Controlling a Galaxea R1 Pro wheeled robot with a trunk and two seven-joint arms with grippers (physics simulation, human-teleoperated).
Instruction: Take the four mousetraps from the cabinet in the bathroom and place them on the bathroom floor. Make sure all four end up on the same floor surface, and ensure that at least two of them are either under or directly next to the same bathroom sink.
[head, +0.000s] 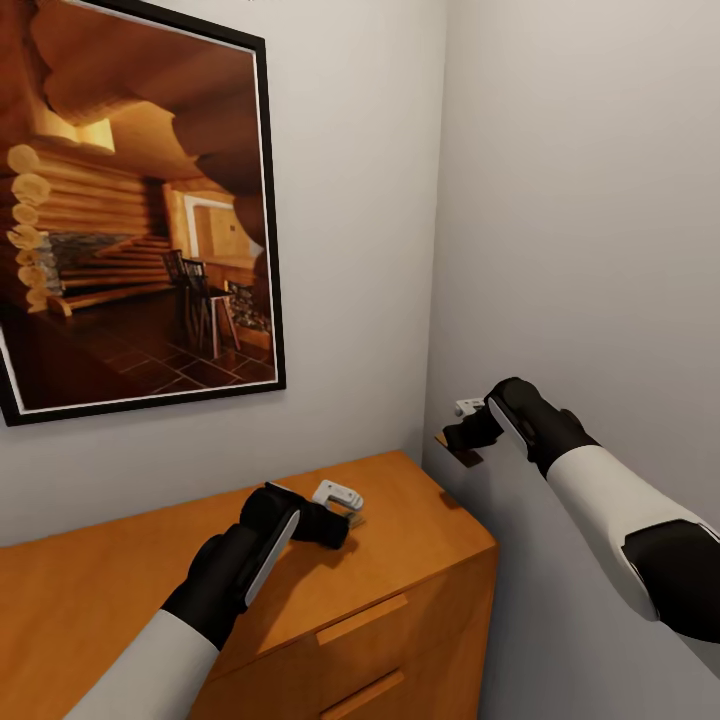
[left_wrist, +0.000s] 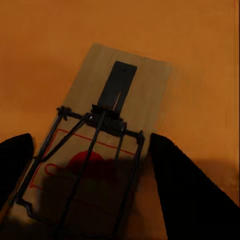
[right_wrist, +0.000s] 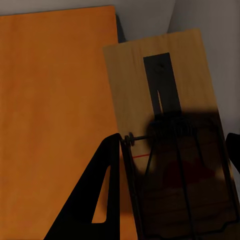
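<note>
One mousetrap (head: 338, 497) lies near the right end of the orange-brown cabinet (head: 120, 580) top. My left gripper (head: 335, 527) is open around it. In the left wrist view its fingers (left_wrist: 190, 190) stand apart on either side of the wooden base (left_wrist: 145, 70). A second mousetrap (head: 466, 420) hangs in the air past the cabinet's right end, close to the side wall, with my right gripper (head: 468, 432) shut on it. The right wrist view has that trap (right_wrist: 125, 75) between the fingers (right_wrist: 100, 200), above the cabinet's edge (right_wrist: 55, 100).
A large black-framed picture (head: 130, 210) of a log cabin room hangs on the wall above the cabinet. The grey side wall (head: 580, 200) meets it in a corner right beside my right arm. Slim bar handles (head: 362, 620) mark the drawer fronts below.
</note>
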